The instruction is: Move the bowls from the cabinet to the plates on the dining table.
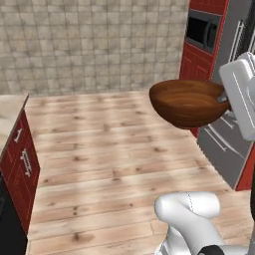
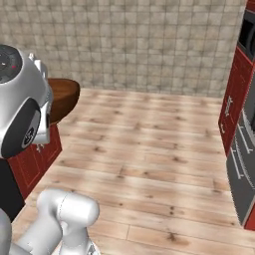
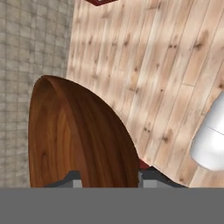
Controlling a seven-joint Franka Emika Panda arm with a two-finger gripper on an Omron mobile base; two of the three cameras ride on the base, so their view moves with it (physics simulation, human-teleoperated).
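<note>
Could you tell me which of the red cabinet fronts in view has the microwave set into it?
The tall red cabinet on the right of the left base view, behind the held brown bowl, carries the microwave. The low red fronts at the left have only small handles.

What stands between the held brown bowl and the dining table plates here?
Cannot tell: the tool grips the brown bowl by its rim over bare wooden floor, and no table or plate is in view.
</note>
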